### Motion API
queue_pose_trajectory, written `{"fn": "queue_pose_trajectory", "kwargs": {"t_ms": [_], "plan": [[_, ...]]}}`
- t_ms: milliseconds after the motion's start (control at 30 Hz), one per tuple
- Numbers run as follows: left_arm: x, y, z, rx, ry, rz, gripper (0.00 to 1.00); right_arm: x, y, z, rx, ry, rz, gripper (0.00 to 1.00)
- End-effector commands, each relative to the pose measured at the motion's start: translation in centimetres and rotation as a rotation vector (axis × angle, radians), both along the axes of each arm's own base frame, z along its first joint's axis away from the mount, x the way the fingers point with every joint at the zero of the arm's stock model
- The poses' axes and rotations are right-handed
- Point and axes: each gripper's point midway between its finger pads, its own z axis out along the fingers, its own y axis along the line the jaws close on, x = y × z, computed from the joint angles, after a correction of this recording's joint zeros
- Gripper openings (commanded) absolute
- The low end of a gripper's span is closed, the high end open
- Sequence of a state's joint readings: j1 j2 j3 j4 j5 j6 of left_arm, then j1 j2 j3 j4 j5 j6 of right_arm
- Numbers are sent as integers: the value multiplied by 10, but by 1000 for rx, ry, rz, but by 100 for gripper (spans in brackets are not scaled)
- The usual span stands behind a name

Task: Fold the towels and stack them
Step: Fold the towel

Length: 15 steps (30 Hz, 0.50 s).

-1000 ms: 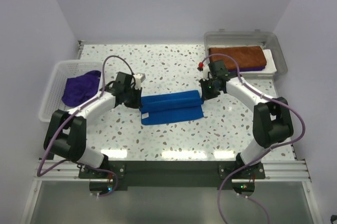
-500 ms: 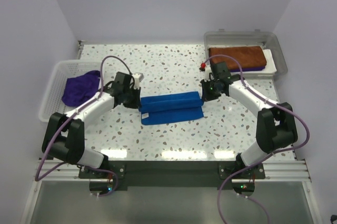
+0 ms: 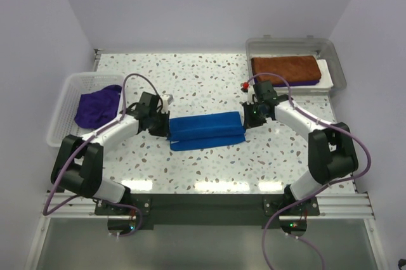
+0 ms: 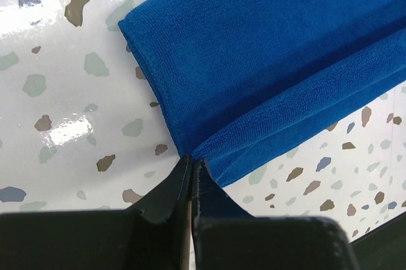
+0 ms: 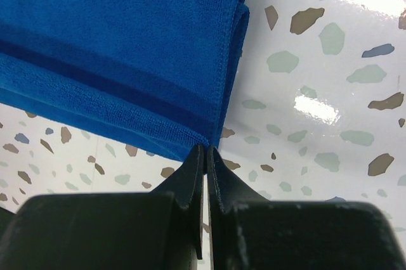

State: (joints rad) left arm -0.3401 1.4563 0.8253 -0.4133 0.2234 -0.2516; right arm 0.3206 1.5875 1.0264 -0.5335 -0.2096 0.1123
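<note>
The left gripper [image 4: 191, 161] has its jaws clenched on a corner at the left end of the folded blue microfibre towel [image 4: 266, 48], with the hem running in between the tips. The right gripper [image 5: 205, 151] is pinched just as tightly on a corner at the towel's other end, where the stitched edge meets its tips.

The towel lies flat as a long band between the two sets of jaws, in the middle of the white speckled terrazzo table [image 3: 209, 80]. A strip of its lower layer shows along the side nearer the arm bases.

Outward from the left jaws, at the table's left edge, a white lattice plastic basket [image 3: 63, 102] holds a crumpled purple cloth [image 3: 95, 106]. Beyond the right jaws, in the far right corner, a clear plastic bin [image 3: 336, 70] holds a folded rust-brown towel [image 3: 284, 69] lying on a folded purple towel [image 3: 312, 83].

Bare terrazzo shows beyond both jaws toward the back wall, and on the near side toward the bases. Pale walls close the table on three sides.
</note>
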Motion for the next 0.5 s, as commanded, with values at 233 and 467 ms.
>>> {"fn": "queue_pose_trajectory", "kwargs": {"t_ms": [233,467], "plan": [[-12,2,-13,11,38,16,0,6,-14,-6,-59,-3,-53,0],[-18,-5,-4,-32,32,4,26,0,-7,3,-13,-7,-40,27]]}}
